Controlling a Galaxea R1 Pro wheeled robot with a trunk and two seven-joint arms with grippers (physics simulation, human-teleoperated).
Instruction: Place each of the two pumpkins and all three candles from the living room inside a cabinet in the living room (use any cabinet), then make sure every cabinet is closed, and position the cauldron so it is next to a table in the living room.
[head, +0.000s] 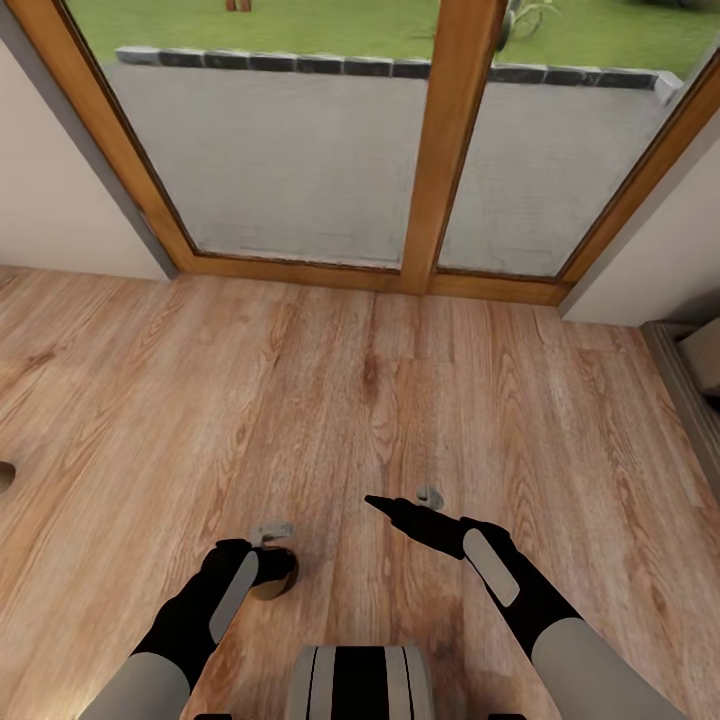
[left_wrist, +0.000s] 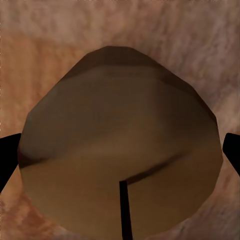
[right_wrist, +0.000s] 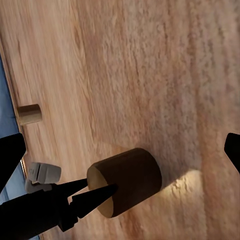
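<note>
Fingers of the left gripper (head: 268, 560) clamp a tan candle (left_wrist: 120, 145) just above the wood floor (head: 360, 400). Right gripper (head: 385, 506) hangs spread apart. Second candle (right_wrist: 29, 114) lies on the floor, well apart.

Left claw (head: 272, 560) lowered, right claw (head: 400, 510) open

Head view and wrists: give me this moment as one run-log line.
left gripper: fingers either side of candle, grip unclear | right gripper: open, empty, over wood floor | second candle: on floor, apart
</note>
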